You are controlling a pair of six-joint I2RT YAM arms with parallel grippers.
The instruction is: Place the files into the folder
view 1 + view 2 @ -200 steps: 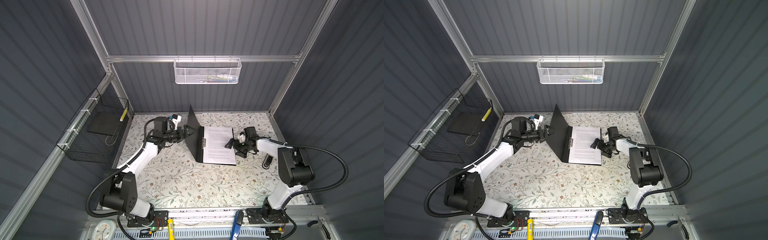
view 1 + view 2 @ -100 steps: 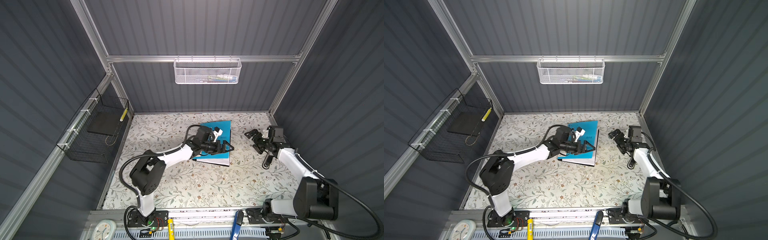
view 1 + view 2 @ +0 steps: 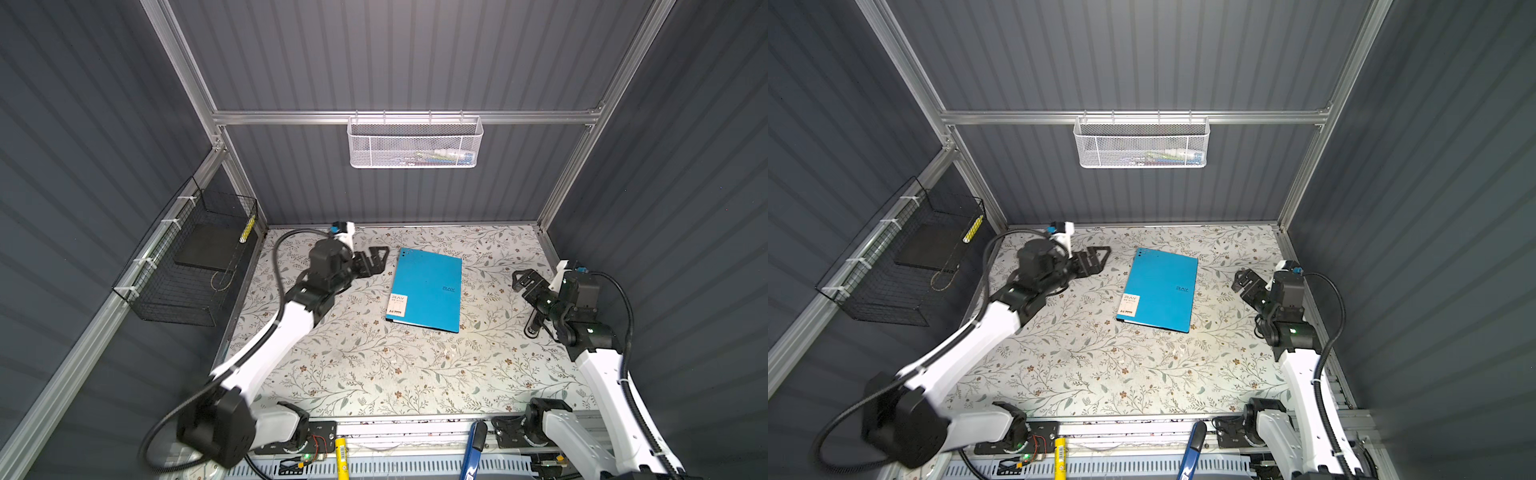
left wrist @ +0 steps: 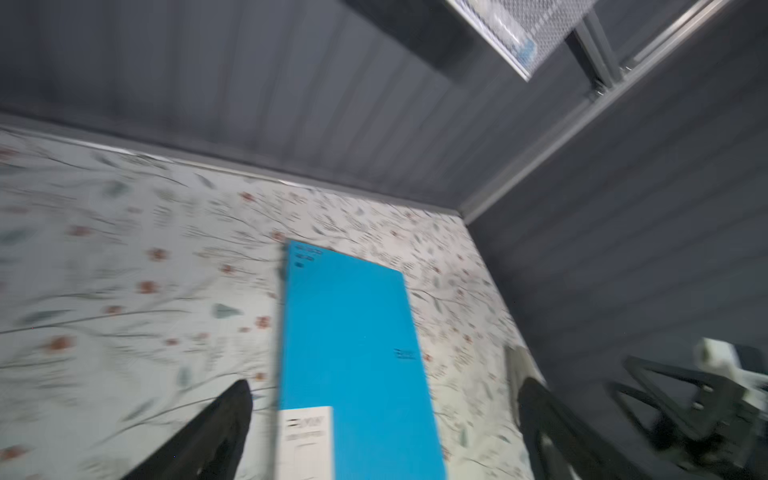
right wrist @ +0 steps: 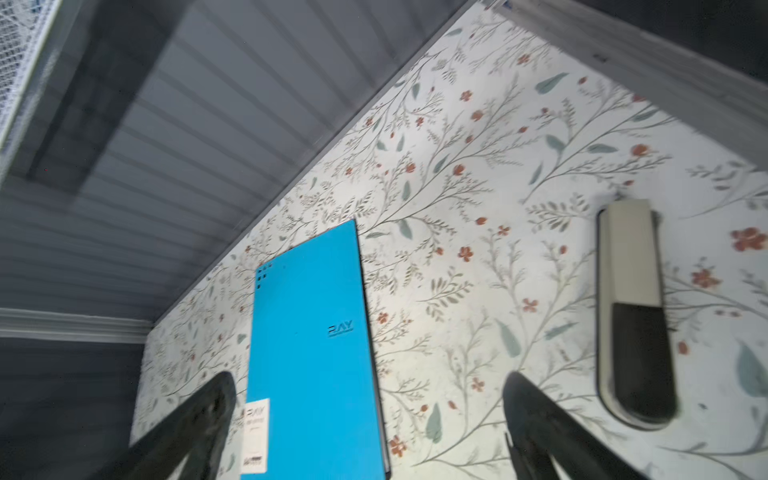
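Left hand (image 3: pixel 382 260) wide open and gripping nothing, near the far left corner of the folder (image 3: pixel 428 291) but not touching it. Right hand (image 3: pixel 520 286) also wide open and empty, well apart on the opposite side. Between both, flat on the floral tabletop (image 3: pixel 374 365), the closed folder, blue cover upward, cream label (image 3: pixel 397 304) at its near left corner.
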